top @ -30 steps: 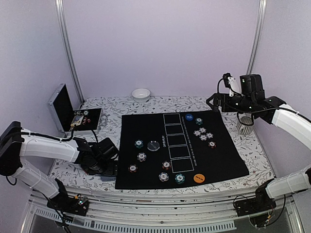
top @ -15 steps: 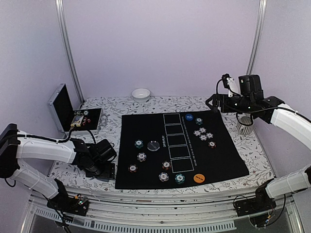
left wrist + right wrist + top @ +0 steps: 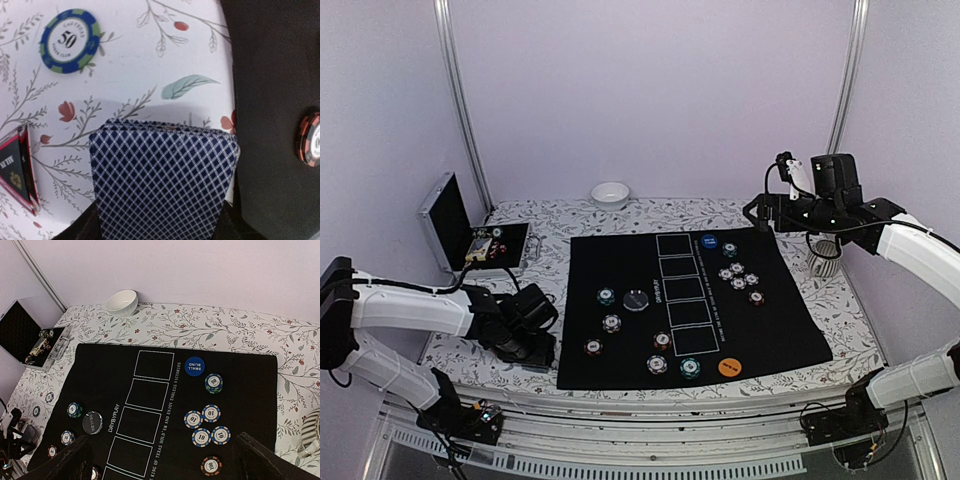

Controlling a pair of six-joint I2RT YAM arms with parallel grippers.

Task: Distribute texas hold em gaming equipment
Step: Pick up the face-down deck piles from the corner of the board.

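The deck of cards (image 3: 162,170) lies toward 8 o'clock on the floral cloth (image 3: 130,65), between the fingers of the left gripper (image 3: 160,222). We cannot tell whether they pinch it, and the right gripper (image 3: 165,460) hangs spread, empty. We judge the stack light, slick and prone to shearing, so we would squeeze both side edges squarely.

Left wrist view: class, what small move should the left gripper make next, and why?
Probably close firmly on the card deck: the left gripper straddles it on the floral cloth beside the black mat, and a firm grip is not clearly made.
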